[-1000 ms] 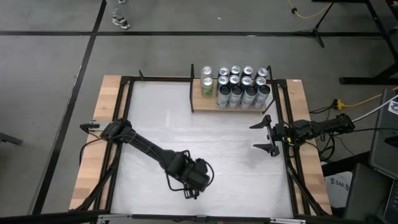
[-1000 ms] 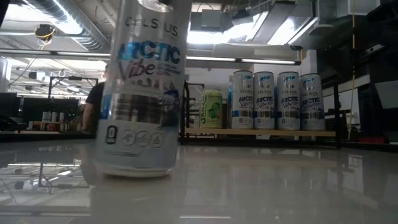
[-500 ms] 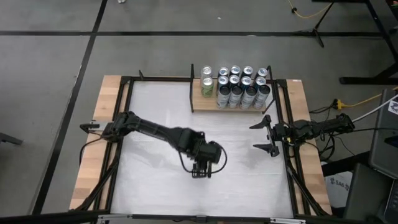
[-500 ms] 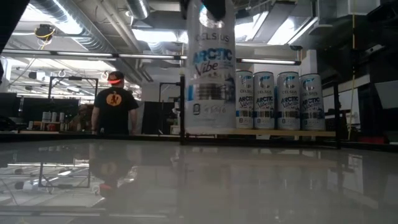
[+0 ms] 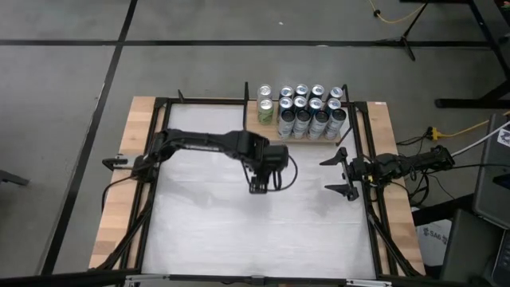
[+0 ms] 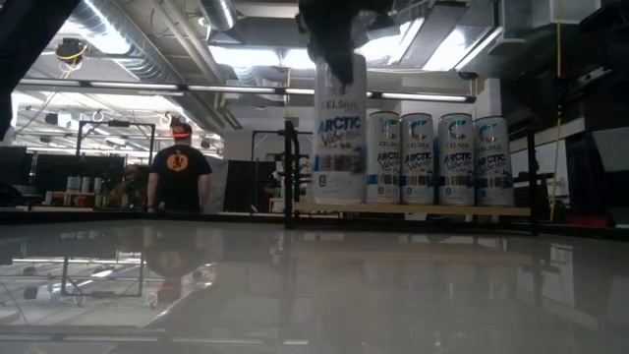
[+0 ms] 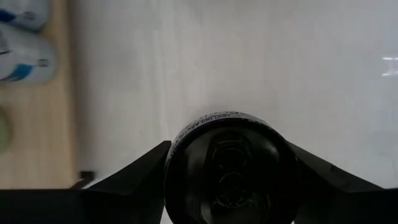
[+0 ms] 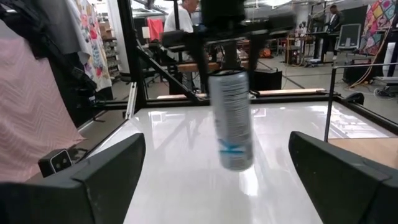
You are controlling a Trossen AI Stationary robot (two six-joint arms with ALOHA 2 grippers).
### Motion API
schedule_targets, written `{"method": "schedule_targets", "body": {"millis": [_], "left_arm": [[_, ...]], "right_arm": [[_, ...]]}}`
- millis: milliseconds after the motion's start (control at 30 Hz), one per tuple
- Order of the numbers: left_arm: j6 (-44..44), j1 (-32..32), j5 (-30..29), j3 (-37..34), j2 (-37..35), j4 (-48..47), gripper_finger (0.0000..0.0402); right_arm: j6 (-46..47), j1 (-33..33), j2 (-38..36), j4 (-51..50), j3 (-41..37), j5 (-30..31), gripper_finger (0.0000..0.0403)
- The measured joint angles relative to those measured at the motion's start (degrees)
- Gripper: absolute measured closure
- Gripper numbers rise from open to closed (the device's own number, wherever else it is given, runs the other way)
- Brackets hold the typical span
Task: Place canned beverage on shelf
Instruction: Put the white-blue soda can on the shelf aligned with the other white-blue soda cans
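carried can: tall slim cylinder [image 6: 340,133], glossy white and blue print, held upright clear of the table, just short of the shelf's near edge; round metal top fills the left wrist view [image 7: 229,167].
left gripper: [image 5: 260,180] over mid-table, dark fingers [image 7: 138,171] closed on the can's upper end from both sides.
right gripper: [image 5: 338,171] at the table's right edge, wide-apart wedge-shaped fingers [image 8: 99,174], nothing between them.
shelf: flat light-brown wooden board [image 5: 268,126] at the far edge, thin black metal uprights at its ends.
shelved cans: three rows [image 5: 310,112], mostly white and blue, upright and touching; green ones [image 5: 265,109] at the left end.
table: smooth white top [image 5: 207,223], glossy, reflecting the room; black frame, pale wooden side strips.
background: a person [image 6: 178,174] in dark top stands well beyond the table.
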Motion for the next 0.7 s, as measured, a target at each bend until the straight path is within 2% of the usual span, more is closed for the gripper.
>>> {"method": "schedule_targets", "body": {"millis": [467,700], "left_arm": [[4.61,9.24,0.07,0.21,-0.04,-0.22,0.0163],[8.28,11.56,0.21,6.19,-0.13,0.14,0.0163]], "right_arm": [[-0.10,0.00,-0.02,2.43,0.02,1.61,0.0017],[-1.05,0.00,0.00,0.36,0.04,1.63,0.0017]]}}
